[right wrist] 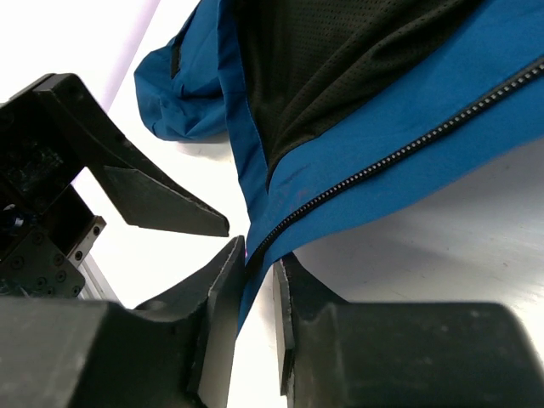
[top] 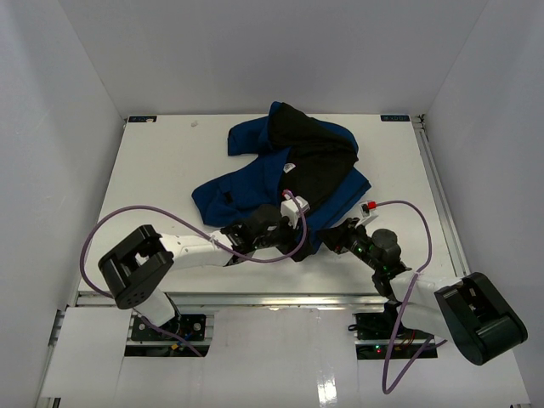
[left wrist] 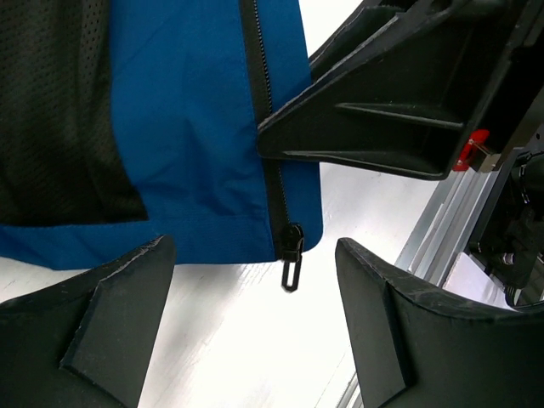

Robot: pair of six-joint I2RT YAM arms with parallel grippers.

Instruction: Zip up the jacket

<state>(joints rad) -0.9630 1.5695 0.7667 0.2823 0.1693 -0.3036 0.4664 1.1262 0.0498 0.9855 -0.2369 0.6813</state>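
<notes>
On the white desk [top: 170, 161] the jacket [top: 255, 183] lies mid-desk, black lining up, hem near the arms, its length running toward the far side. The left pincer [left wrist: 253, 246] gapes wide around the zip pull [left wrist: 291, 255]. The right pincer [right wrist: 259, 263], narrow, pinches the hem's zip edge, one finger crossing the track beyond the pull.

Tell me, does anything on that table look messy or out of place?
The jacket lies bunched and skewed, front open, its black lining turned up. The zipper is undone: its slider sits at the bottom hem, pull hanging off the edge. Nothing looks torn or spilled.
</notes>
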